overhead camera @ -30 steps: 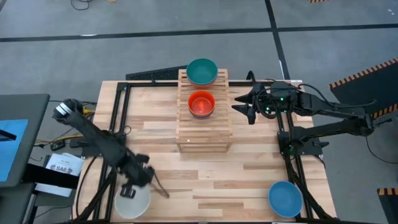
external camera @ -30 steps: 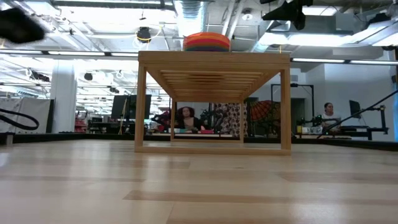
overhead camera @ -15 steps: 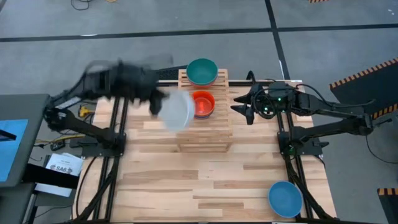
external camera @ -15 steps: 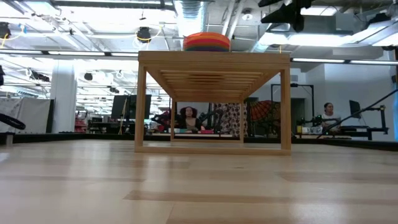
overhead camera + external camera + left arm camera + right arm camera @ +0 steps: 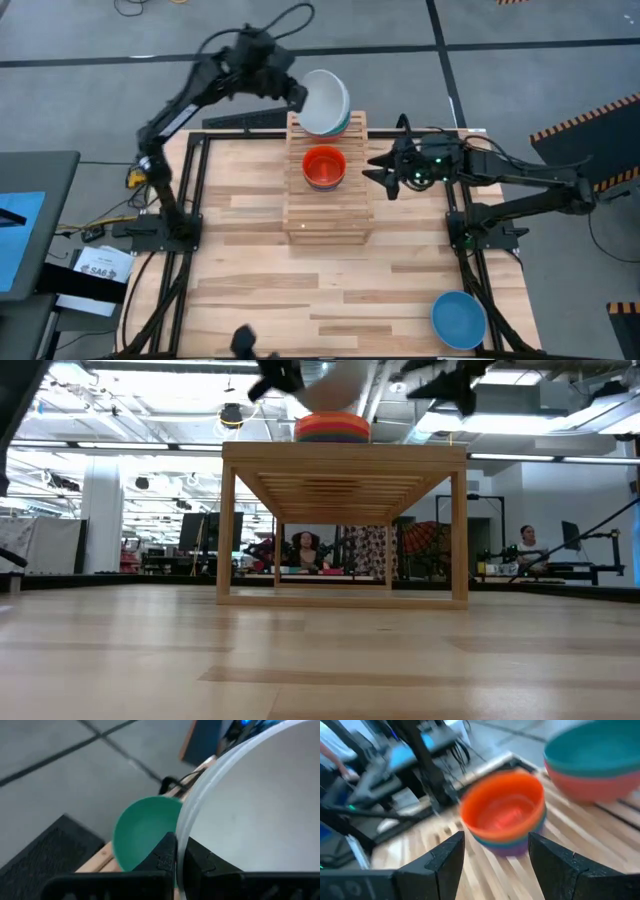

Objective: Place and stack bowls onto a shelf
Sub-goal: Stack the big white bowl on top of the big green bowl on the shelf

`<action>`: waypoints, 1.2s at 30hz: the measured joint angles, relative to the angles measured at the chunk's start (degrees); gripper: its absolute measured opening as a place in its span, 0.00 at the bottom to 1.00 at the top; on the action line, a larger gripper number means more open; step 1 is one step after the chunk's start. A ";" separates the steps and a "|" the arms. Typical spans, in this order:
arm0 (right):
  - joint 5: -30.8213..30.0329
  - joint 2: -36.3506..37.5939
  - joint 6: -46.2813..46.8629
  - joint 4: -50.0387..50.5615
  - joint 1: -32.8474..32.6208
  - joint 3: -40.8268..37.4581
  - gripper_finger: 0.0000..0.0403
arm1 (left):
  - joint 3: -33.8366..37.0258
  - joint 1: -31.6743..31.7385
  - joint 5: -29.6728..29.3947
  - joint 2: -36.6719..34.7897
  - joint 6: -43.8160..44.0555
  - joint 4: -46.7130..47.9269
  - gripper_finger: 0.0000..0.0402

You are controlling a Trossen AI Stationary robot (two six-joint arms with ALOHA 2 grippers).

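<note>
Left gripper [image 5: 177, 852], jaws pinching the white bowl [image 5: 325, 100] at its thin rim, above the teal bowl [image 5: 142, 832] on the shelf [image 5: 327, 200]. Light, stiff, glossy, probably slippery. Right gripper [image 5: 378, 172] waits wide.

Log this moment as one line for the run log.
left claw: shut on white plastic bowl, above teal bowl on wooden slatted shelf | right claw: open, beside shelf | blue bowl: on table
</note>
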State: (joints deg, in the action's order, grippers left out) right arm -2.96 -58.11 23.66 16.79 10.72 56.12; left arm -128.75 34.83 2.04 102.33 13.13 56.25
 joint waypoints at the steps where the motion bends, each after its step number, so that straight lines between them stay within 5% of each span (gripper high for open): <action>1: 0.00 0.59 0.00 -1.10 -0.16 0.00 0.60 | 0.00 0.44 -0.59 1.45 0.03 0.08 0.00; 16: -0.02 4.15 -0.08 -3.06 -2.91 0.04 0.60 | 0.53 3.43 -0.93 9.43 -2.36 -0.08 0.02; 29: -0.02 3.70 0.27 -2.32 -2.89 0.02 0.60 | -4.43 3.85 0.44 9.43 -2.51 -0.70 0.42; 36: -0.02 3.70 0.28 -2.79 -2.89 0.01 0.60 | -5.18 5.11 0.64 5.36 -5.18 -3.64 0.50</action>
State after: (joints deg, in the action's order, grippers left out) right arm -2.98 -54.41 23.94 14.00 7.84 56.13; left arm -133.93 39.94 2.68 107.70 7.95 52.61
